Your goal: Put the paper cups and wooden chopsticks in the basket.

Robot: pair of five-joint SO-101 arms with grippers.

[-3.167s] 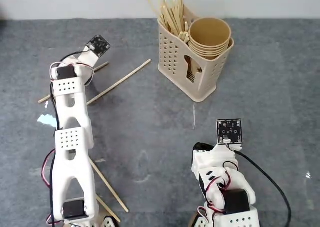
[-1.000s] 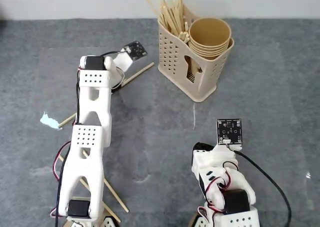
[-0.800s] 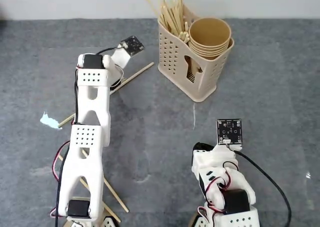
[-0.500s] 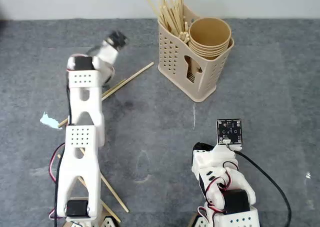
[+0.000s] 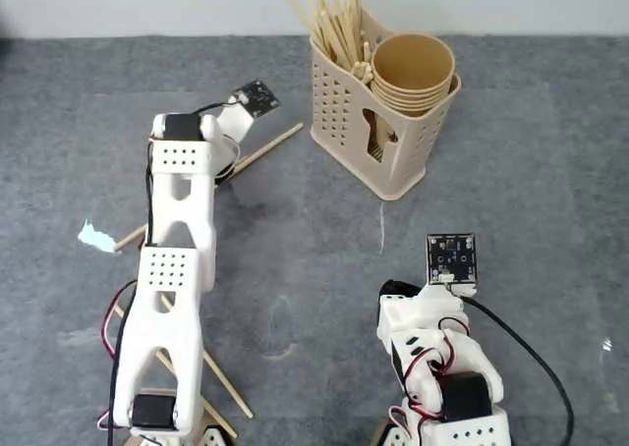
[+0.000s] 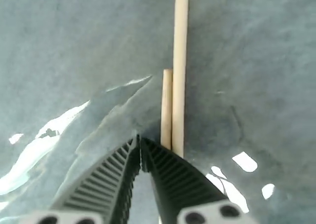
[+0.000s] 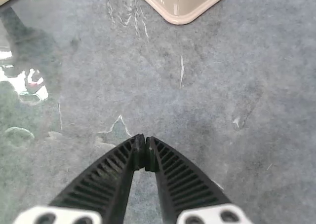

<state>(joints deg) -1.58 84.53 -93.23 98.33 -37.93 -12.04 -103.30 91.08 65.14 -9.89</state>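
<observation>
The bench (image 5: 550,171) is covered in grey glossy material. A small pale blue scrap (image 5: 95,236) is seen at nine o'clock, a thin white streak (image 5: 381,232) near centre, a pale wall (image 5: 147,4) at twelve.

- I read the basket (image 5: 344,122) as beige plastic, smooth and faintly glossy.
- The cups (image 5: 413,68) look like matt tan paper.
- Chopsticks (image 6: 180,46): bare pale wood.
- Table cover (image 5: 550,171): grey cloth, smooth, glossy.
- Left arm (image 5: 177,220): smooth white plastic.
</observation>
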